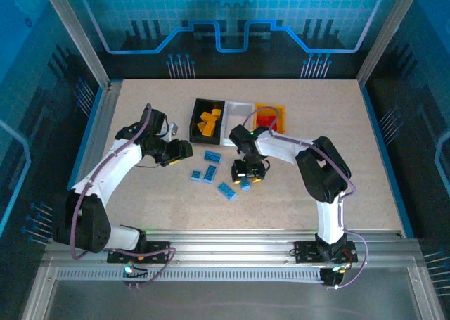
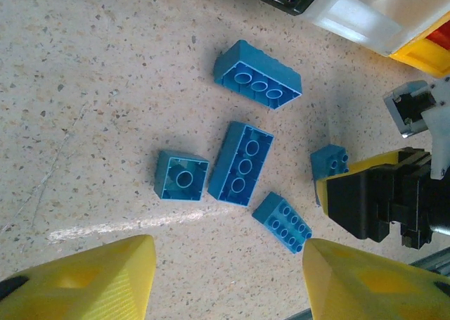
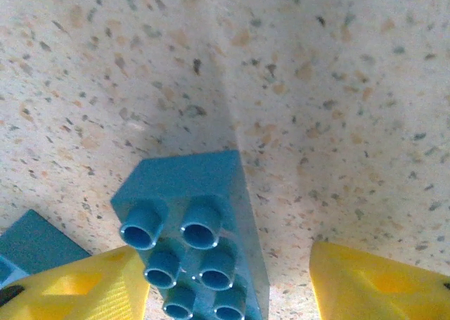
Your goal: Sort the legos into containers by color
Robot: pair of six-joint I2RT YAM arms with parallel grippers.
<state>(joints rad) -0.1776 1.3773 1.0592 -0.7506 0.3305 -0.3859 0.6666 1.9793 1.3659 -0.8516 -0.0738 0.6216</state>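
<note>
The top external camera is looking down from above and behind the arm bases, taking in the whole worktop (image 1: 140,214). The left wrist camera is facing down closely onto the blue bricks (image 2: 241,162), the right end effector (image 1: 249,178) showing at its right edge. The right wrist camera is sitting nearest, peering past its own fingers (image 3: 77,292) at one blue brick (image 3: 190,214) of that shared cluster.
</note>
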